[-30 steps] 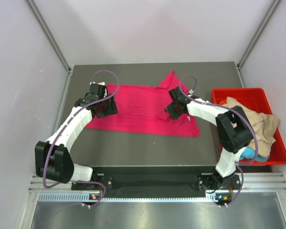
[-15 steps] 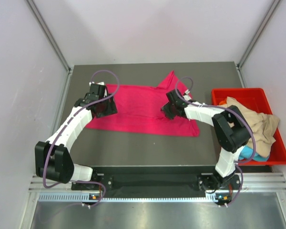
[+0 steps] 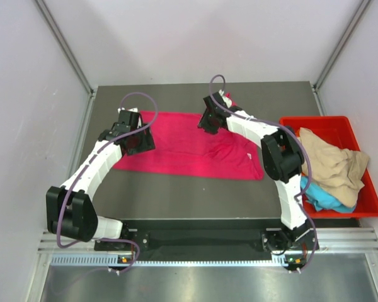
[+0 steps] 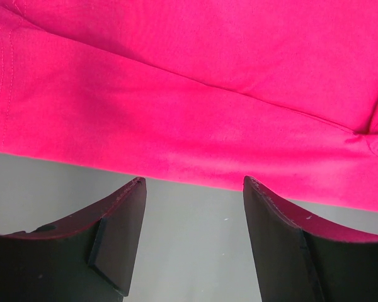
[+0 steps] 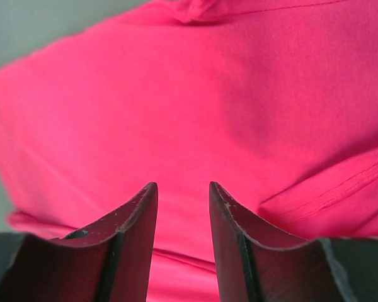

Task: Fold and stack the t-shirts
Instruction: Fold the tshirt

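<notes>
A magenta-pink t-shirt lies spread across the grey table. My left gripper hovers at the shirt's left end. In the left wrist view the left gripper is open over bare table, just short of the pink hem. My right gripper hangs over the shirt's back edge near the middle. In the right wrist view the right gripper has its jaws narrowly apart above pink cloth, with nothing pinched between them. A tan-beige t-shirt and a turquoise one lie in the bin.
A red plastic bin stands on the table's right edge. Metal frame posts rise at the back corners, with pale walls on three sides. The right arm's white link reaches across the shirt's right part.
The right gripper has swung from the shirt's right part toward the back and left, now over the back edge. The left arm has stayed put.
</notes>
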Motion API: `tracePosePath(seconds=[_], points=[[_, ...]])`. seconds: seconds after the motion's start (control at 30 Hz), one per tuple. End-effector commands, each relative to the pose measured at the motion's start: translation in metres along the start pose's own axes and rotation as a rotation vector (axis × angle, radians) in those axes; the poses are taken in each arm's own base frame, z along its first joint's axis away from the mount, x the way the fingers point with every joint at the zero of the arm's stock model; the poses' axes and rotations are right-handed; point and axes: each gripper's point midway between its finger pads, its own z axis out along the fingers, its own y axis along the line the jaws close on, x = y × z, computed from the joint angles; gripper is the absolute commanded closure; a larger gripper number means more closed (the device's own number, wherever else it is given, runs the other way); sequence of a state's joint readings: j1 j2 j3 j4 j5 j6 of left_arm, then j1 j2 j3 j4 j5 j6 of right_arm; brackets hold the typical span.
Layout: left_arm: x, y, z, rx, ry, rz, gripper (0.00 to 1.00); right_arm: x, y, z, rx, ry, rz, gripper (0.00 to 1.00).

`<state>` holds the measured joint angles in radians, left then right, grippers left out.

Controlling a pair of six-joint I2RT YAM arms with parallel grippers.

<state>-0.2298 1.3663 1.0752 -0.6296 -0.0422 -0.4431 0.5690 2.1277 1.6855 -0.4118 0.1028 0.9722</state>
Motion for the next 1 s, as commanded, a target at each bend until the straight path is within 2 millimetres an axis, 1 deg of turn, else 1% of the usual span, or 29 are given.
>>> tracePosePath(seconds=[0.0, 0.07, 0.1, 0.13, 0.17, 0.2, 0.23, 0.27, 0.3, 0.33, 0.37, 0.4, 0.43, 0.47, 0.5, 0.53, 0.57, 0.6, 0.63, 0.67, 0.7, 0.73, 0.77, 0.8, 0.83, 0.87, 0.9, 0.93, 0.97], points=[[-0.014, -0.007, -0.002, 0.025, -0.049, -0.008, 0.32, 0.019, -0.014, -0.001, 0.056, 0.096, -0.175, 0.61], [-0.014, -0.006, -0.003, 0.025, -0.053, -0.01, 0.32, 0.012, -0.012, -0.01, 0.048, 0.073, -0.213, 0.61], [-0.014, -0.006, -0.003, 0.023, -0.052, -0.011, 0.32, 0.01, -0.015, -0.013, 0.057, 0.063, -0.22, 0.61], [-0.015, -0.007, -0.003, 0.029, -0.056, -0.011, 0.32, -0.001, -0.015, -0.024, 0.07, 0.021, -0.224, 0.61], [-0.013, -0.007, -0.003, 0.031, -0.052, -0.013, 0.32, -0.009, -0.018, -0.031, 0.087, 0.002, -0.218, 0.61], [-0.013, -0.009, -0.003, 0.042, -0.052, -0.013, 0.32, -0.014, -0.028, -0.037, 0.134, -0.014, -0.212, 0.61], [-0.011, -0.019, -0.004, 0.096, -0.036, -0.011, 0.33, -0.024, -0.029, -0.05, 0.143, -0.039, -0.2, 0.61], [-0.008, -0.026, -0.005, 0.14, -0.024, 0.003, 0.34, -0.036, -0.036, -0.056, 0.169, -0.058, -0.169, 0.61], [-0.004, -0.044, -0.009, 0.249, -0.002, 0.02, 0.34, -0.049, -0.05, -0.067, 0.203, -0.075, -0.142, 0.61], [-0.003, -0.052, -0.01, 0.295, 0.003, 0.022, 0.35, -0.054, -0.056, -0.071, 0.214, -0.079, -0.121, 0.61], [-0.003, -0.061, -0.014, 0.338, -0.008, 0.029, 0.35, -0.052, -0.068, -0.073, 0.237, -0.07, -0.093, 0.61], [0.0, -0.07, -0.017, 0.373, -0.008, 0.037, 0.36, -0.058, -0.073, -0.079, 0.24, -0.08, -0.068, 0.61], [-0.005, -0.079, -0.02, 0.403, -0.031, 0.029, 0.37, -0.064, -0.083, -0.08, 0.252, -0.087, -0.031, 0.61], [-0.004, -0.088, -0.023, 0.443, -0.028, 0.033, 0.37, -0.059, -0.095, -0.078, 0.27, -0.077, -0.017, 0.61], [-0.002, -0.098, -0.024, 0.474, -0.028, 0.037, 0.38, -0.058, -0.098, -0.079, 0.262, -0.067, 0.0, 0.62], [0.002, -0.105, -0.021, 0.491, -0.008, 0.017, 0.38, -0.059, -0.105, -0.077, 0.263, -0.062, 0.021, 0.62], [-0.001, -0.116, -0.021, 0.532, -0.02, 0.02, 0.4, -0.054, -0.112, -0.073, 0.265, -0.05, 0.028, 0.62], [0.005, -0.128, -0.02, 0.56, -0.006, 0.029, 0.41, -0.053, -0.113, -0.072, 0.258, -0.049, 0.035, 0.63], [0.011, -0.135, -0.012, 0.568, 0.021, 0.014, 0.43, -0.052, -0.116, -0.07, 0.26, -0.048, 0.037, 0.63], [0.009, -0.146, -0.01, 0.597, 0.006, 0.018, 0.44, -0.05, -0.122, -0.067, 0.264, -0.05, 0.045, 0.63], [0.018, -0.16, -0.009, 0.623, 0.023, 0.034, 0.45, -0.051, -0.124, -0.064, 0.258, -0.055, 0.051, 0.63], [0.02, -0.169, -0.006, 0.638, 0.031, 0.03, 0.47, -0.05, -0.125, -0.06, 0.245, -0.058, 0.058, 0.63], [0.029, -0.175, 0.007, 0.635, 0.061, 0.031, 0.47, -0.052, -0.127, -0.052, 0.205, -0.081, 0.071, 0.63], [0.034, -0.189, 0.008, 0.664, 0.061, 0.047, 0.49, -0.05, -0.12, -0.05, 0.146, -0.076, 0.078, 0.63], [0.041, -0.195, 0.021, 0.658, 0.091, 0.044, 0.5, -0.052, -0.119, -0.047, 0.109, -0.085, 0.09, 0.63], [0.046, -0.203, 0.024, 0.667, 0.104, 0.055, 0.51, -0.052, -0.118, -0.042, 0.077, -0.101, 0.098, 0.64], [0.046, -0.208, 0.029, 0.669, 0.097, 0.057, 0.51, -0.053, -0.114, -0.043, 0.059, -0.108, 0.1, 0.63], [0.048, -0.212, 0.038, 0.661, 0.111, 0.055, 0.51, -0.053, -0.113, -0.043, 0.052, -0.112, 0.097, 0.64], [0.048, -0.217, 0.041, 0.666, 0.111, 0.056, 0.52, -0.054, -0.113, -0.042, 0.049, -0.115, 0.1, 0.64]])
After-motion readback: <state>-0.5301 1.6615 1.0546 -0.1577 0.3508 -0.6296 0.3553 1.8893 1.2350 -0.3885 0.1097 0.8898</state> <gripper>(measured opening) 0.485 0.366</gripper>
